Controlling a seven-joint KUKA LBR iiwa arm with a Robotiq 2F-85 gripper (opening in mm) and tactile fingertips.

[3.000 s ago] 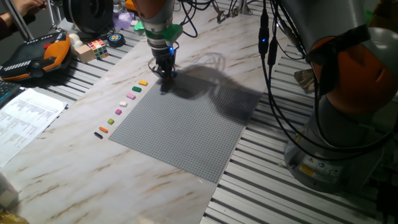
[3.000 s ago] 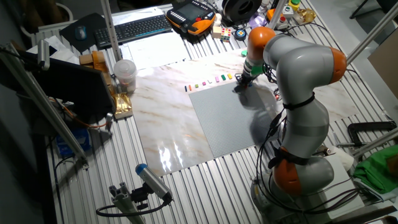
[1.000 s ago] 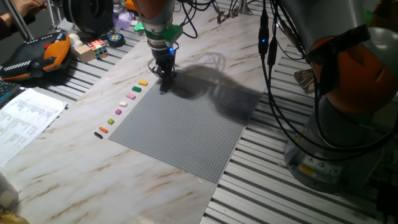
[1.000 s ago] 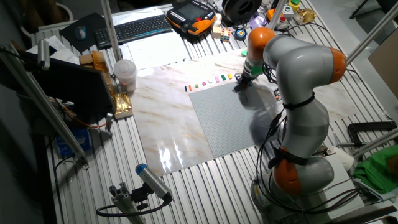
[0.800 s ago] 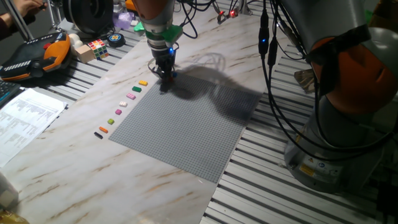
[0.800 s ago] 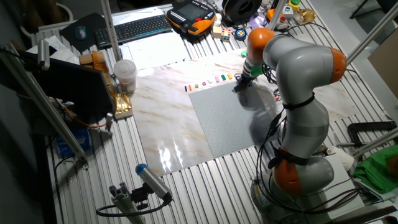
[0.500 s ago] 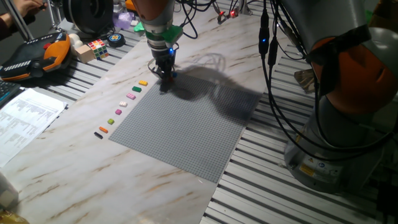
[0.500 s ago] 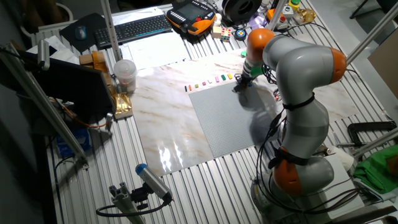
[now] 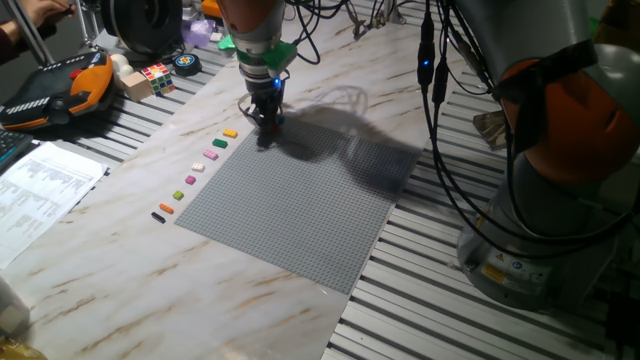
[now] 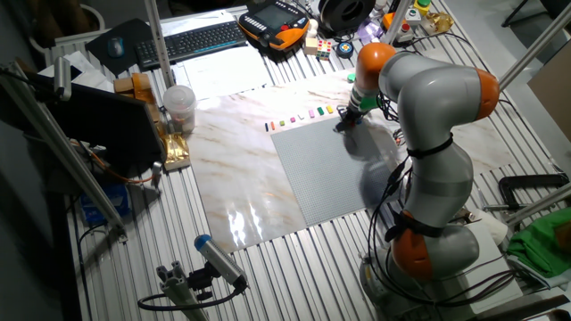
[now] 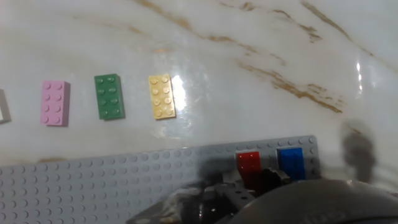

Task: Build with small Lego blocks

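Pincer (image 9: 267, 121) hovering low at corner of large grey studded baseplate (image 9: 300, 195), jaw state hidden.

Small red plastic brick (image 11: 248, 163) and blue brick (image 11: 290, 160) sitting side by side on baseplate edge.

Placing step apparently finishing.

Next likely: fetching yellow brick (image 11: 161, 96) on marble tabletop (image 11: 249, 56), beside green brick (image 11: 109, 96).

we see a robotics lab: a marble-look table (image 10: 234, 192) on slatted metal framing, a keyboard (image 10: 198, 39) at 11 o'clock, an orange control pendant (image 10: 277, 20) at 12, and cables (image 9: 440, 120) hanging off the arm.

Marble-patterned tabletop (image 9: 120, 250), slatted aluminium bench (image 9: 400, 310)
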